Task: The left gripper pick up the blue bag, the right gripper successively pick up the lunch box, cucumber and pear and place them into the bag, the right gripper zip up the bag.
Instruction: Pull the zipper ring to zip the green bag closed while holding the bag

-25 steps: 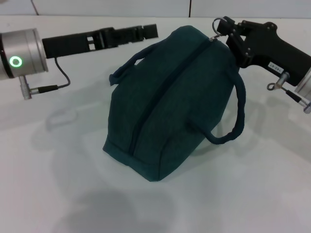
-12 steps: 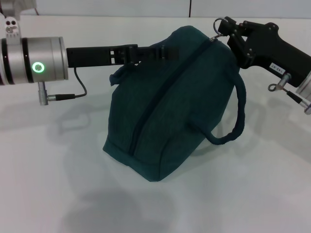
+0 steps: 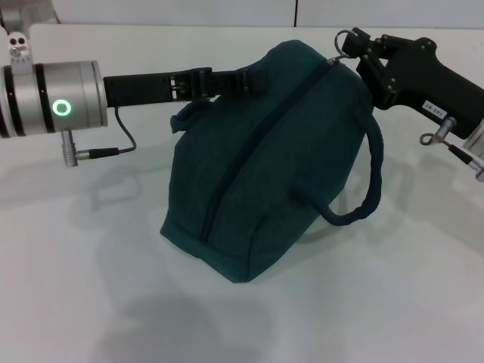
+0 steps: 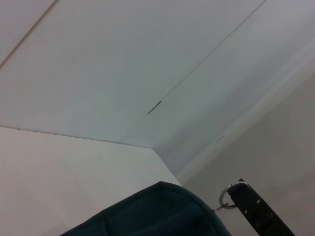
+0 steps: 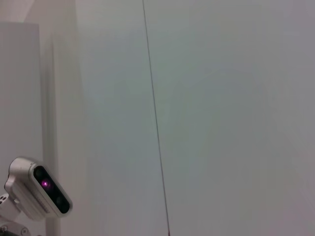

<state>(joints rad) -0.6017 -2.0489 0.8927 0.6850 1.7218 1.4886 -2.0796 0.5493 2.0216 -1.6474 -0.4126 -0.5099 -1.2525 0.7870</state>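
Mid-counter, a little right of centre: blue bag (image 3: 265, 166), dark teal cloth, lying tilted with its zip seam running from the near left corner up to the far right end. Zip looks drawn closed along the whole visible length; lunch box, cucumber and pear are not in sight, so presumably inside. Bag bulges, reads as full and moderately heavy, yet the fabric is soft and will sag and fold under a pinch. Two rope-like handles: near handle (image 3: 363, 189) loops out on the right side, far handle (image 3: 198, 106) pokes out on the far left. Best holds are those handles or the zip pull; the body cloth would slip and bunch.

Right claw (image 3: 344, 45) sits at the far right end of the zip, by the metal ring (image 4: 225, 198); fingers shut, seemingly holding the ring. Left claw (image 3: 253, 79) reaches over the far left shoulder of the bag, tips touching the cloth; grip state cannot be told. White counter (image 3: 91, 287) beneath.
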